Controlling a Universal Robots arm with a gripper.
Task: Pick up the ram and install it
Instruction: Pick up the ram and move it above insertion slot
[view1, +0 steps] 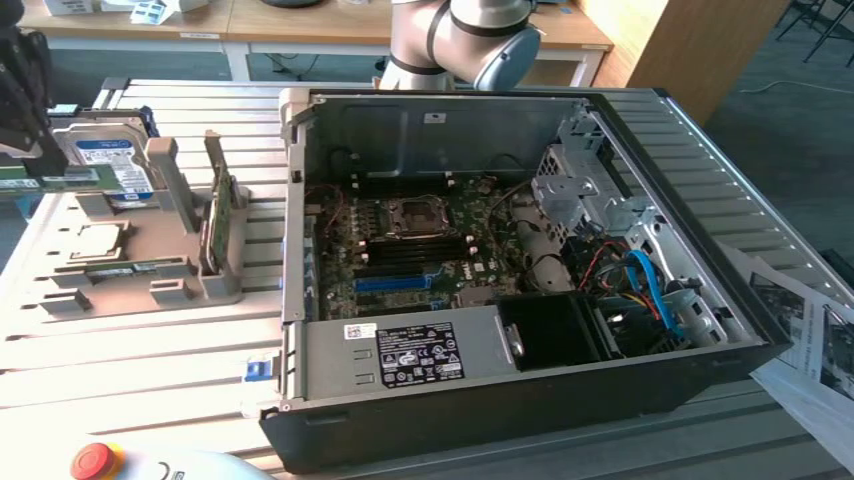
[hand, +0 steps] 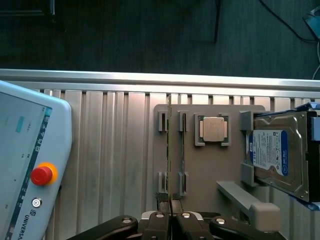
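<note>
Green ram: seen edge-on as a thin line running straight out from the gripper. It is clamped around its middle and hangs over the grey holder, apparently clear of it.
Gripper: narrow, jaws pinched on the ram's middle.
Second stick: seated in the holder's slot just beside the held one, not touching it.
Processor chip: in its pocket, further out from the gripper and off to one side of the sticks.
Hard drive: well off to the gripper's side. Its blue-white label has print too small to read.
Computer case: well apart from the gripper, side open, motherboard exposed.
Step in hand: carrying the ram, I judge. To do it well, grip firm and square, allow no twist in the stick, and keep the free ends clear of the neighbouring stick and the case wall.
Pendant: beside the gripper on the worktop, with a red stop button and "UNIVERSAL" along its edge.
Power supply label: black with white print, unreadable.
</note>
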